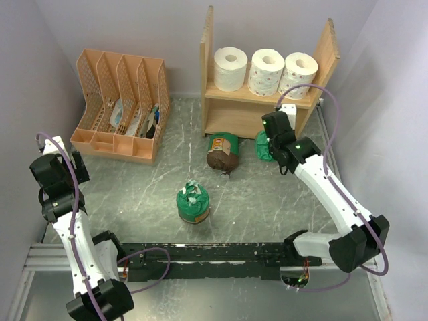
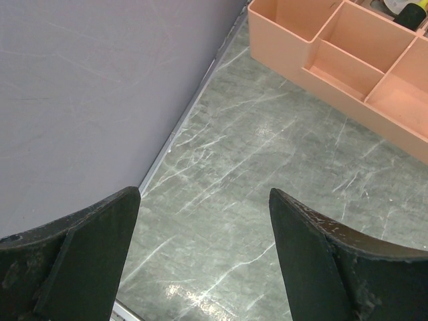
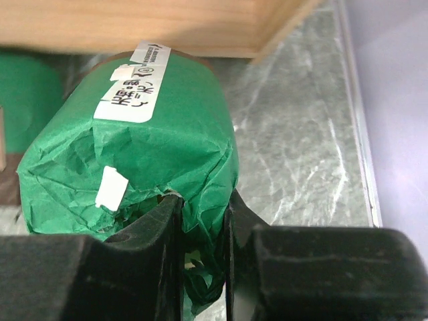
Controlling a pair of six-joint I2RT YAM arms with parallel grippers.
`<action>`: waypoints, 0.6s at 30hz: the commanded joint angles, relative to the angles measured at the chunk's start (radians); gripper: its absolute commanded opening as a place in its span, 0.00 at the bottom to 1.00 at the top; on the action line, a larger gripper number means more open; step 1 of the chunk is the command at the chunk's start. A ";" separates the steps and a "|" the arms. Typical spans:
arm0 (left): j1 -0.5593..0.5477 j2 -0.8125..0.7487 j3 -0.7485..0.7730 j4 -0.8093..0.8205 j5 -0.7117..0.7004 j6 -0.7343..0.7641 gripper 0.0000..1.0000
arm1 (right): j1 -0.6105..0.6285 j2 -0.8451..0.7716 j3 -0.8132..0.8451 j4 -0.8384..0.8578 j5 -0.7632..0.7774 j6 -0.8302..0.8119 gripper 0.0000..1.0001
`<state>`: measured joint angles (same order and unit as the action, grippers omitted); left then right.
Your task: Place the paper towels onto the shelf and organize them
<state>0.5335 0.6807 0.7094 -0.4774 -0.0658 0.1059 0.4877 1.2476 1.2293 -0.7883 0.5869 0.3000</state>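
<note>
Three white rolls (image 1: 266,70) stand in a row on the upper board of the wooden shelf (image 1: 208,60). A green roll with a brown end (image 1: 223,151) lies on the table in front of the shelf. Another green roll (image 1: 192,203) stands upright mid-table. My right gripper (image 1: 272,148) is shut on the wrapper edge of a third green roll (image 3: 154,140), held at the mouth of the shelf's lower board (image 3: 134,27). One finger (image 3: 150,247) is tucked inside the wrap. My left gripper (image 2: 204,207) is open and empty over bare table at the far left.
An orange slotted file organizer (image 1: 120,103) with papers stands at the back left, and its base shows in the left wrist view (image 2: 348,60). Walls close in the left, back and right. A black rail (image 1: 207,254) runs along the near edge.
</note>
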 commanded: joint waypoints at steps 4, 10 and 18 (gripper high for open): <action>0.015 -0.001 0.011 -0.003 0.017 0.007 0.90 | -0.146 0.045 0.059 -0.017 0.051 0.314 0.00; 0.016 -0.008 0.009 -0.003 0.015 0.006 0.90 | -0.277 0.116 0.109 -0.062 -0.298 0.337 0.00; 0.017 -0.006 0.009 -0.003 0.016 0.006 0.90 | -0.330 0.012 0.077 -0.016 -0.448 0.401 0.00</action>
<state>0.5358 0.6827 0.7094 -0.4774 -0.0658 0.1059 0.1600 1.3495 1.3052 -0.8585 0.2413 0.6254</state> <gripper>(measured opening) 0.903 0.190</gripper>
